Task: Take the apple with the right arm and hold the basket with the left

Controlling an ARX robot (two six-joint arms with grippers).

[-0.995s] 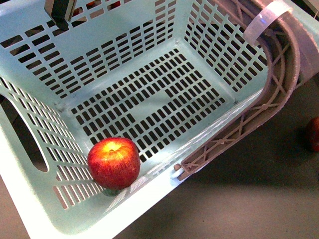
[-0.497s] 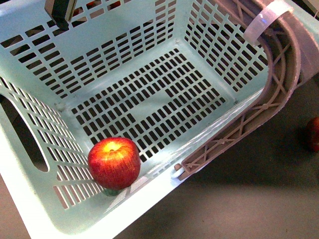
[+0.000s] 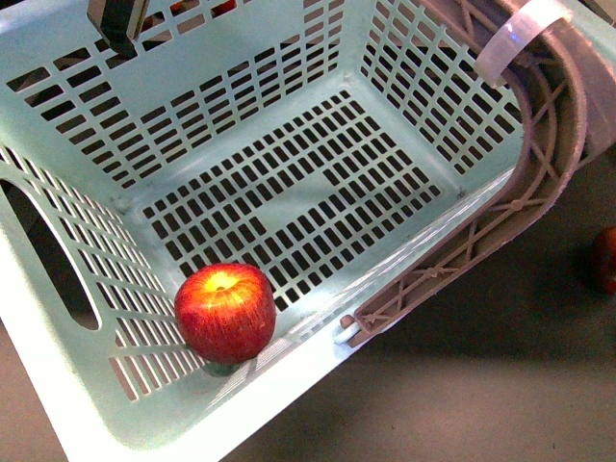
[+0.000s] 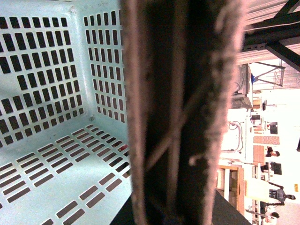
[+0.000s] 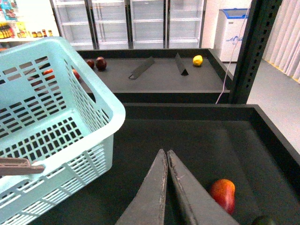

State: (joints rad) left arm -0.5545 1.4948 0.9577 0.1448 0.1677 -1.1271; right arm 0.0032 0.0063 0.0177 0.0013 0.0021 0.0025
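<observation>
The bright red apple (image 3: pixel 225 312) with a yellow blush lies inside the mint basket (image 3: pixel 241 67), in its near left corner against the wall. The brownish-mauve latticed handle (image 3: pixel 539 183) with a white band (image 3: pixel 515 34) lies along the basket's right rim. In the left wrist view this handle (image 4: pixel 178 112) fills the middle, very close, with the basket's slotted wall (image 4: pixel 47 70) beside it; my left gripper is shut on it and its fingers are hidden. My right gripper (image 5: pixel 167 152) is shut and empty over the dark shelf tray, just outside the basket (image 5: pixel 89 101).
A red-orange fruit (image 5: pixel 223 194) lies on the dark tray (image 5: pixel 197 136) close to the right gripper; a red fruit (image 3: pixel 606 258) shows at the front view's right edge. A further shelf holds dark red fruits (image 5: pixel 100 63), a yellow fruit (image 5: pixel 198 60) and dividers. A dark object (image 3: pixel 117 21) shows above the basket's far rim.
The basket has shifted very slightly in the front view, and the apple with it, a little to the right. Nothing was taken hold of or let go.
</observation>
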